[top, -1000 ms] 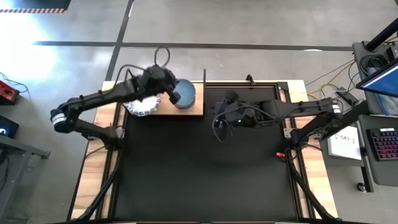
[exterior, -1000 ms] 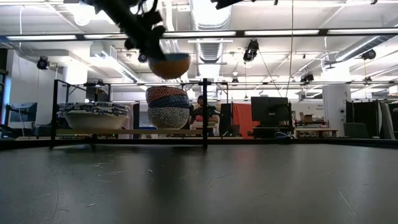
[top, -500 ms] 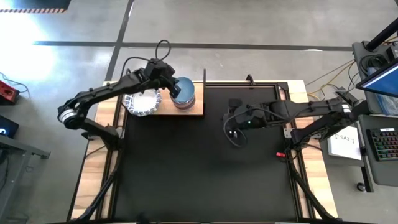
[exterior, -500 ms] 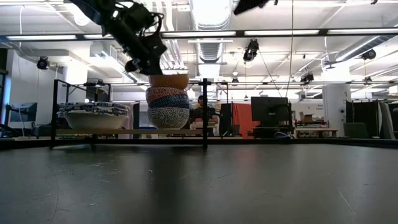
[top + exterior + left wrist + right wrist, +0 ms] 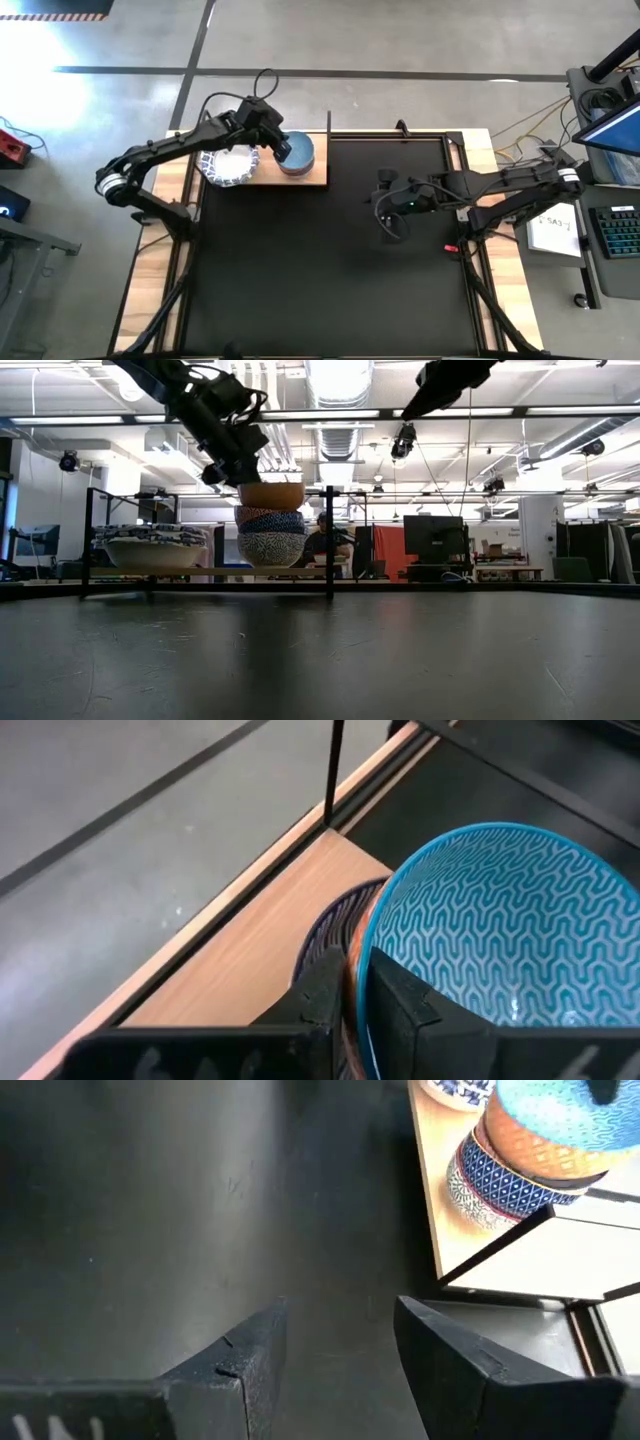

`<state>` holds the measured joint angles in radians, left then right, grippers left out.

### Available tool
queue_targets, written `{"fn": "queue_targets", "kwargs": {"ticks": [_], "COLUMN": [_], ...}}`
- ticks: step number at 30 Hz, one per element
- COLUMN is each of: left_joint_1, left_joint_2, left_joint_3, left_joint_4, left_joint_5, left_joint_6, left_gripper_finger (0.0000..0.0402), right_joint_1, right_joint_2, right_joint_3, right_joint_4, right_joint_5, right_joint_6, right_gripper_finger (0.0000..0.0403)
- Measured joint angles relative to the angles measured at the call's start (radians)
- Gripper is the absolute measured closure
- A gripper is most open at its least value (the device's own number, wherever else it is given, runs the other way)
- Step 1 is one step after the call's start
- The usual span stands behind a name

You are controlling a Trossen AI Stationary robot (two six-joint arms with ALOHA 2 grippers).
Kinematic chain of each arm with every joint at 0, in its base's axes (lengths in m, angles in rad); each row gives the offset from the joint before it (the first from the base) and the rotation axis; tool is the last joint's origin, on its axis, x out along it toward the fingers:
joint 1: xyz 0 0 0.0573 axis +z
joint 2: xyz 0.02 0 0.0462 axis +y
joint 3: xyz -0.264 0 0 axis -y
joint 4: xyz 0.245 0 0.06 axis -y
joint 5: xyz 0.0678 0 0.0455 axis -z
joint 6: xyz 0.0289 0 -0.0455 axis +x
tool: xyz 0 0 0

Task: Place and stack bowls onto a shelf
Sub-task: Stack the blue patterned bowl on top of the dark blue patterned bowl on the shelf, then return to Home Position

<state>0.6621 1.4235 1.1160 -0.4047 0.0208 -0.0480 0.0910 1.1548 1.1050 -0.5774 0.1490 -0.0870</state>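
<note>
The left end effector is up at the far left corner of the counter, over the flat light-wood shelf with thin black posts. Its two dark fingers are pinched almost shut on the rim of a small bowl that is light blue inside with a wavy pattern and orange-yellow outside. One finger is inside the rim and the other is outside.

This bowl sits on top of a stack of small bowls on the shelf. From the low view, the stack has a red patterned bowl under the top one, then a blue patterned bowl, and a blue-grey patterned bowl at the bottom. The stack stands near the right end of the shelf, just beside a black post.

At the left end of the shelf is a low pile of bigger white bowls with blue patterned rims. It is near the small stack, but I cannot tell if they touch.

The right end effector hangs over the black mat on the right half of the counter, well apart from the shelf. Its fingers are spread wide and hold nothing.
</note>
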Motion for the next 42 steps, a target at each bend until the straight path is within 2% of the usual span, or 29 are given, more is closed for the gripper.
{"fn": "queue_targets", "kwargs": {"ticks": [9, 18, 27, 33, 38, 42], "left_joint_1": [0.001, 0.001, 0.0, 0.0, 0.0, -0.001], "left_joint_2": [0.0, 0.0, 0.0, 0.0, 0.0, 0.0], "left_joint_3": [0.0, 0.0, 0.01, 0.056, 0.107, 0.154], "left_joint_4": [-0.021, -0.015, -0.016, -0.037, -0.136, -0.213], "left_joint_5": [-0.003, -0.004, -0.06, -0.061, -0.057, 0.069], "left_joint_6": [-0.007, -0.007, 0.065, 0.09, 0.091, 0.088], "left_gripper_finger": [0.0379, 0.0374, 0.0324, 0.029, 0.0277, 0.0275], "right_joint_1": [0.0, 0.0, 0.0, 0.0, 0.0, 0.0], "right_joint_2": [-0.098, -0.115, -0.091, -0.108, -0.107, -0.109], "right_joint_3": [-0.135, -0.174, -0.174, -0.173, -0.18, -0.218], "right_joint_4": [0.146, 0.176, 0.171, 0.171, 0.175, 0.204], "right_joint_5": [0.0, 0.0, -0.001, -0.122, -0.199, -0.209], "right_joint_6": [0.026, 0.088, 0.087, 0.04, 0.014, -0.013], "right_gripper_finger": [0.0229, 0.0229, 0.0229, 0.0229, 0.0229, 0.0229]}}
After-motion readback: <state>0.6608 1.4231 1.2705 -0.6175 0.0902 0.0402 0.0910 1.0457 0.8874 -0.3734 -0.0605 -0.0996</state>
